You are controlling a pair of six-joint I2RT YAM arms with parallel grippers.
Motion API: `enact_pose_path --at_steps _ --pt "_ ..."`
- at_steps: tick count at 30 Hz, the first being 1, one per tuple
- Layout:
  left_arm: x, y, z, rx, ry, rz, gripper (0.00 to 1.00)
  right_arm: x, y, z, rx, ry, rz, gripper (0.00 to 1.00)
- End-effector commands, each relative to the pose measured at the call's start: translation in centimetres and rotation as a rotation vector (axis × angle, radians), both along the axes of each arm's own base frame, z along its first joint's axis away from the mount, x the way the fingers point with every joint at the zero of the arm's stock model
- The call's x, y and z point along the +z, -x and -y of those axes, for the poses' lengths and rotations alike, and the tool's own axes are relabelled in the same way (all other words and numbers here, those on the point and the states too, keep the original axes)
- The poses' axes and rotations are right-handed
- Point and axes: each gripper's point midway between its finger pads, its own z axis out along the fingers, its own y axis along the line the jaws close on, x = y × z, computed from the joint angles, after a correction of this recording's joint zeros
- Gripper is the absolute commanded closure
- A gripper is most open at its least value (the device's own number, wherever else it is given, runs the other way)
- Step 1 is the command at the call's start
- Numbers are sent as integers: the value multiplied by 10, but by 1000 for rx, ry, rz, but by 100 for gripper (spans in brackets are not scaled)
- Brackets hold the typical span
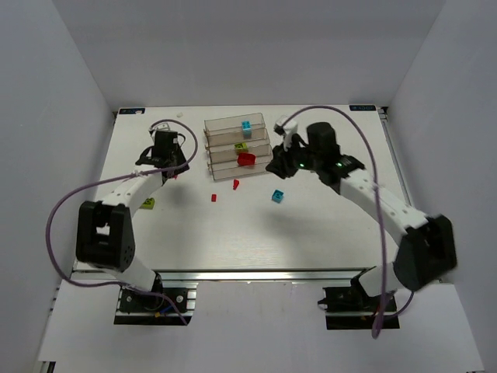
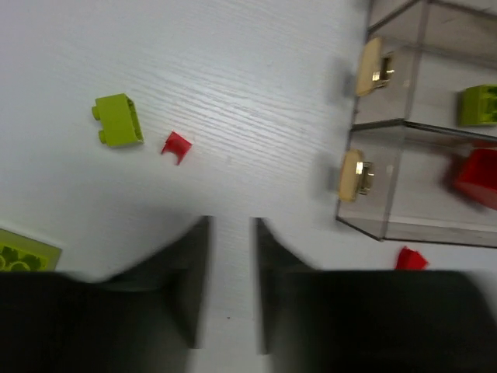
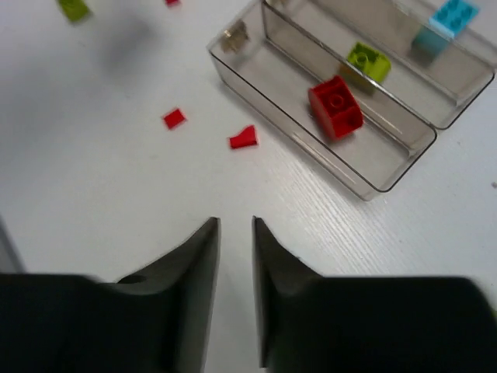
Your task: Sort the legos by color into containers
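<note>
Top external view: the containers [image 1: 221, 148] stand as a stepped row of clear bins at the far middle of the tabletop [image 1: 326, 233]. A red brick [image 1: 246, 158] lies in the frontmost bin, a green brick [image 1: 241, 146] in the bin behind it, and a cyan brick [image 1: 246, 125] further back. More legos lie loose. A red bit [image 1: 236, 184] sits just off the front bin at 6 o'clock and a second red bit [image 1: 213, 197] toward 7 o'clock. A loose cyan brick [image 1: 277, 196] lies toward 5 o'clock, and a green plate [image 1: 147, 203] well away at 8 o'clock.

In the right wrist view, the red wedge [image 3: 245, 137] lies on the tabletop at 12 o'clock from the right fingers [image 3: 198, 272], well below them. A flat red tile [image 3: 174, 118] lies at 11 o'clock, and the front bin with its red brick at 1 o'clock. These fingers are partly open, a clear gap between them, pinching nothing.

In the left wrist view, a small red arch [image 2: 176, 146] lies at 11 o'clock from the left fingers [image 2: 186, 287], with a loose green brick [image 2: 118, 120] just beyond it. The bins' short ends stand at 2 o'clock, and a red chip [image 2: 410, 259] lies just beside the front bin's corner at 3 o'clock. These fingers too are partly open and hold nothing.
</note>
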Motion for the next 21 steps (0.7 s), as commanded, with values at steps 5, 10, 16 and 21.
enact_pose_path --at_steps 5,10,16,21 --pt "-35 -26 -19 54 -90 -171 14 61 61 23 276 -183 270 18" --pt "-55 -32 -22 88 -103 -215 14 60 55 46 242 -202 243 23" --pt "-77 -36 -30 174 -126 -273 22 62 51 61 220 -222 232 29" --pt "-81 -48 -36 206 -141 -275 26 63 50 69 211 -243 211 32"
